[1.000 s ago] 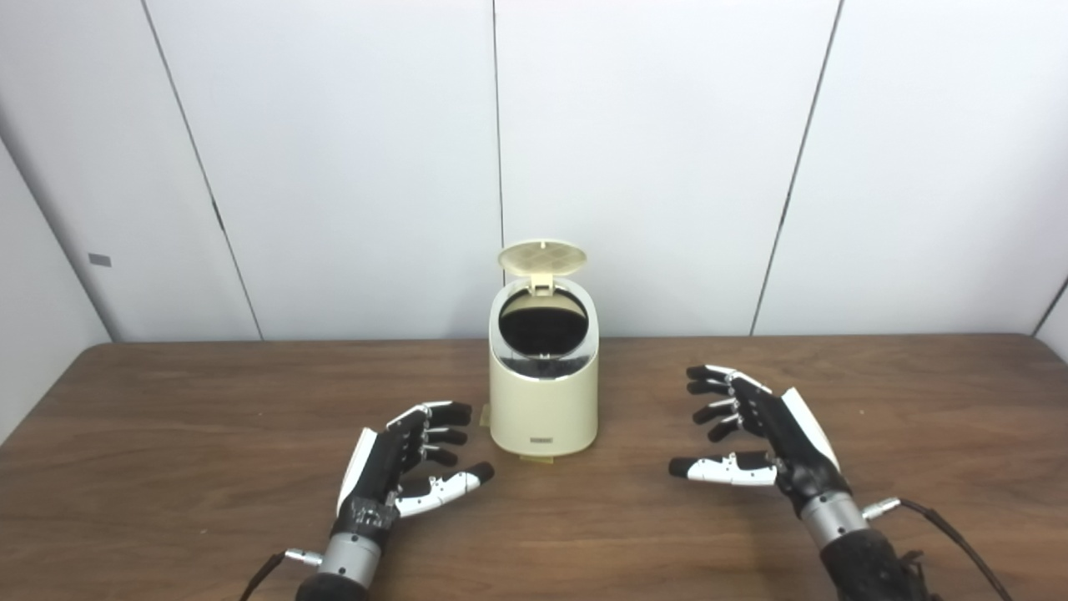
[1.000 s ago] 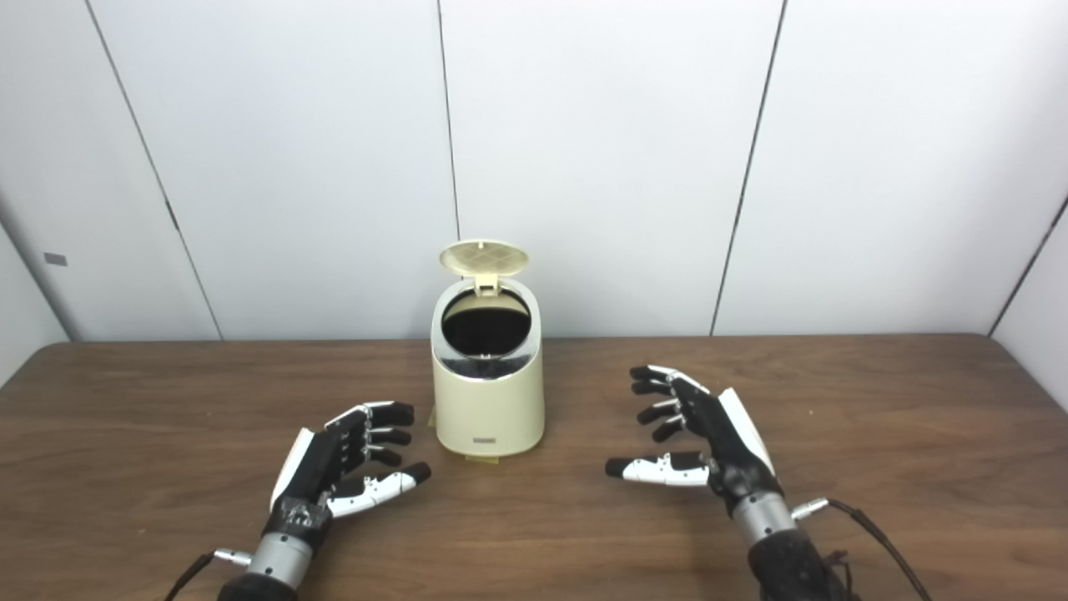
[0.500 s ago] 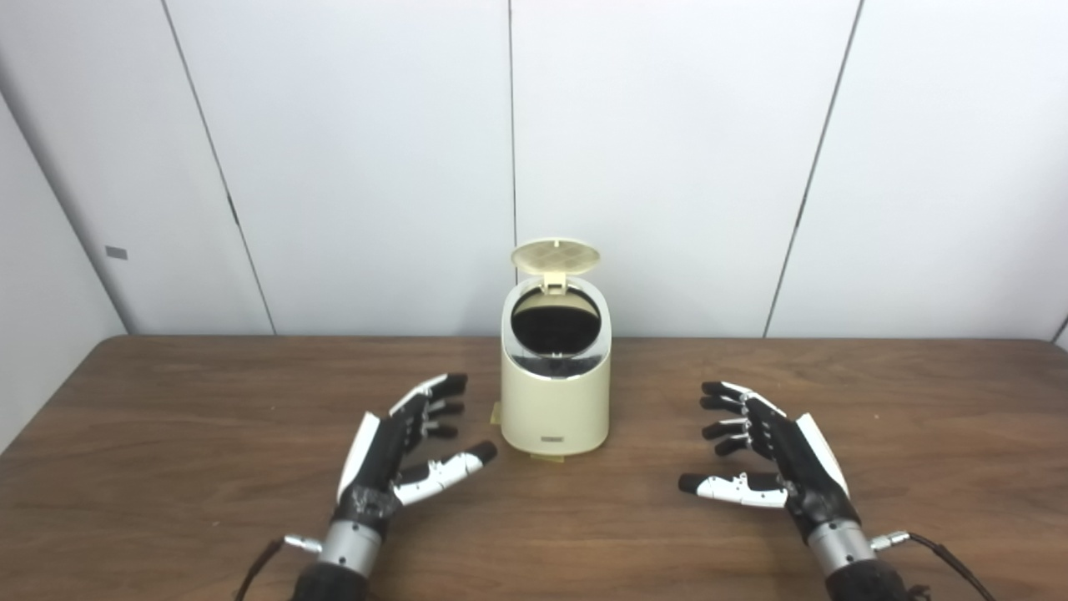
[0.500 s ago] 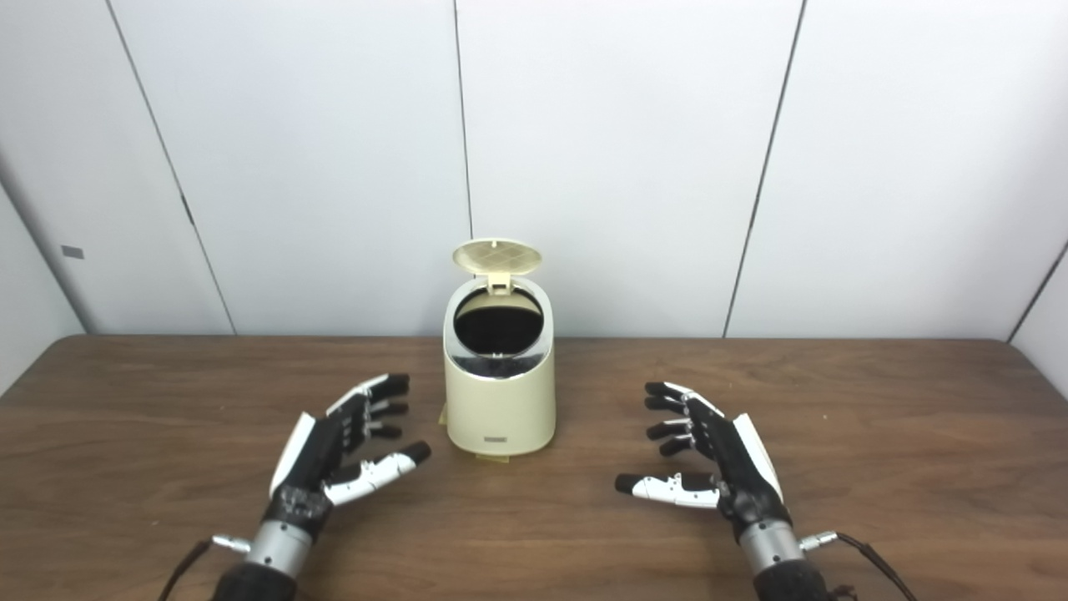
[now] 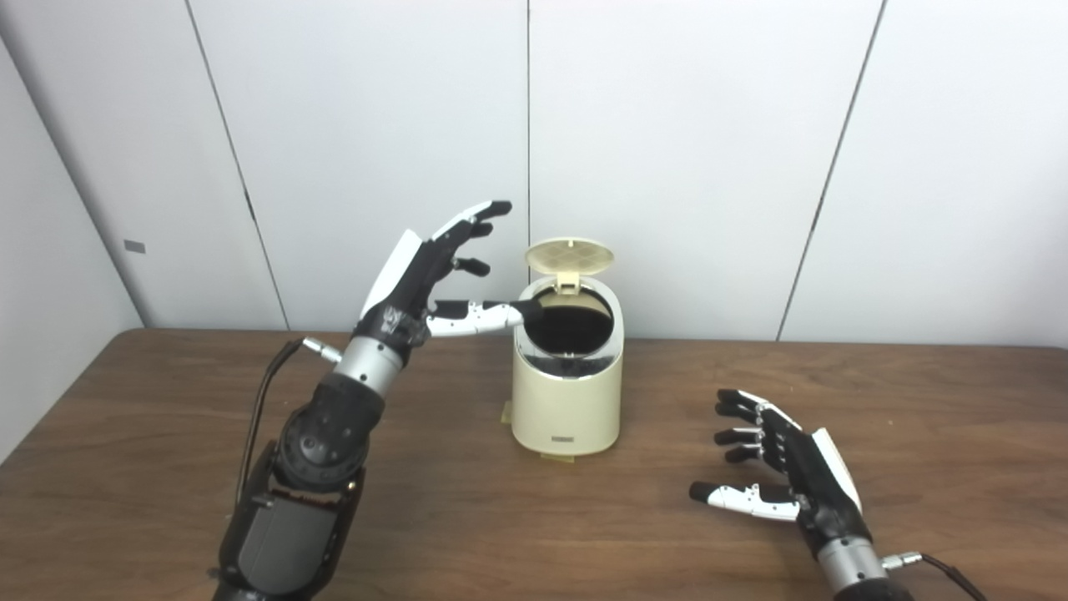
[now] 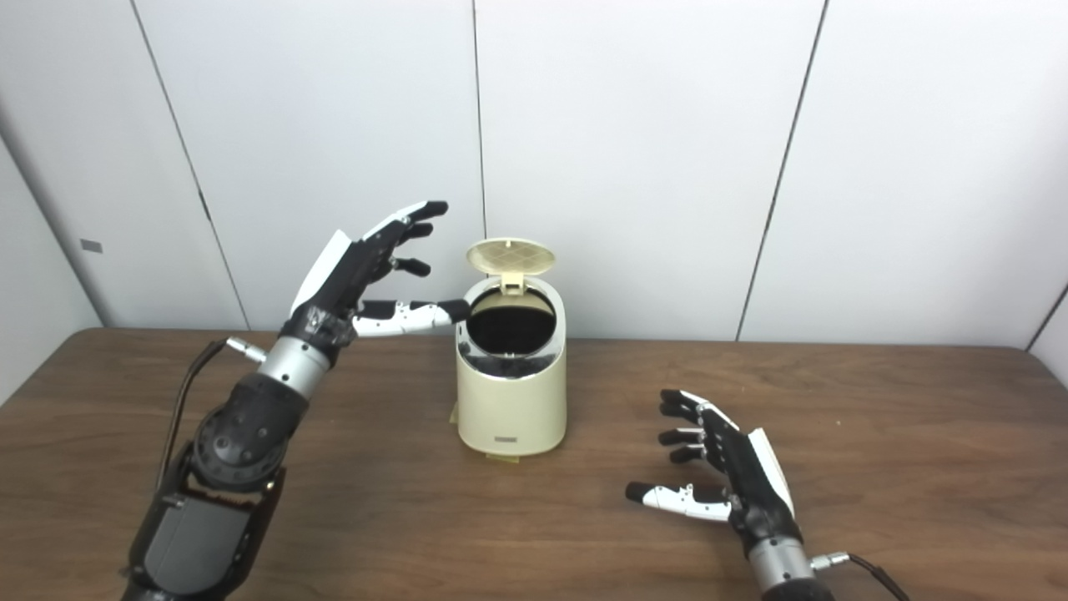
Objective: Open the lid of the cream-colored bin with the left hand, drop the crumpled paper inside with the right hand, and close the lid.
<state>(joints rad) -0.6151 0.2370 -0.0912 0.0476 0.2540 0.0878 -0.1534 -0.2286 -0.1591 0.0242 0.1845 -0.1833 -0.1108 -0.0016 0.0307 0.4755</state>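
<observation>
- Fingers [image 5: 480, 213] of our black-and-white left hand [image 5: 421, 271] were spread wide and empty, raised well above the brown wooden table [image 5: 167, 467], just left of the small cream-coloured cylindrical plastic bin [image 5: 567, 392].
- We saw the left thumb [image 6: 417, 315] reaching level toward the bin's rim; its dark tip lay at the rim's left edge, though we could not tell whether it touched.
- We kept our black-and-white right hand [image 5: 793, 472] low near the table on the bin's right side, well apart from it, palm turned inward, fingers fanned and thumb out, gripping nothing.
- We found the bin standing upright near the table's middle, its round cream hinged lid [image 5: 569, 255] tipped up at the back and its underside showing a grid pattern.
- We noted a shiny metallic ring [image 6: 511, 365] around the bin's mouth; the inside [image 6: 511, 319] looked dark, and we could not make out any contents.
- We could not find the crumpled paper in either view, on the table or in either hand.
- We counted one bin, one lid and two hands.
- We saw pale panelled walls [image 5: 692, 150] behind the table.
</observation>
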